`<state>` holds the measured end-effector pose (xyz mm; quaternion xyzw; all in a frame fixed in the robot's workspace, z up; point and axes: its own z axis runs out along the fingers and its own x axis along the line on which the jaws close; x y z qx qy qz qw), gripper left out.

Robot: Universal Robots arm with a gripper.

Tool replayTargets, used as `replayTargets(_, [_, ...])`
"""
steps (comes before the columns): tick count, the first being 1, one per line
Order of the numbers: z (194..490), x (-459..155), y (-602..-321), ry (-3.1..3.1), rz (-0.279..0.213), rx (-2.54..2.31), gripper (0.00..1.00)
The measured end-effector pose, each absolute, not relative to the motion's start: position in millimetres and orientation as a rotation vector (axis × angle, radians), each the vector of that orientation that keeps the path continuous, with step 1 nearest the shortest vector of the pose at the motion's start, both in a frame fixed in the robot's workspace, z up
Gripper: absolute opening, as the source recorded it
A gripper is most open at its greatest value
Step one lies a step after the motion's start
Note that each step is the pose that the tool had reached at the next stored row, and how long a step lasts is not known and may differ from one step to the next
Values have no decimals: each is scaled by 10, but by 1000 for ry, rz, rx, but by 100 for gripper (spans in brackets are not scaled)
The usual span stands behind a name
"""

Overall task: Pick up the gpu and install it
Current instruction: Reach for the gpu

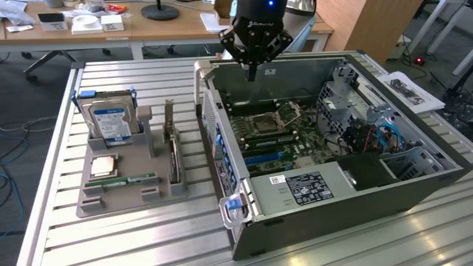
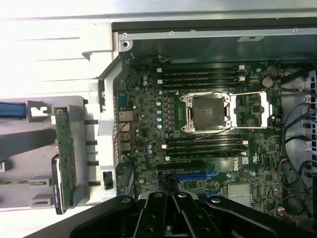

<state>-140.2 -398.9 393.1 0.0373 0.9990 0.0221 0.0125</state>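
The gpu (image 1: 174,158) stands on edge in a slot of the grey holder (image 1: 88,206), toward the exterior view's left, just outside the open computer case (image 1: 355,205). The gripper (image 1: 251,73) hangs well apart from it, to the exterior view's right, above the motherboard (image 1: 266,138) near the case's far wall. Its fingers are pressed together, clamping nothing. Seen edge-on, the card's fan cooler is hard to make out, and its lower edge is hidden in the slot.
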Motion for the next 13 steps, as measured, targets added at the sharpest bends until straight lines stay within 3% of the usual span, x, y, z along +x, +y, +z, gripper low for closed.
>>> replayTargets(13, [3926, -1711, -3989, 3114, 69, 116, 11])
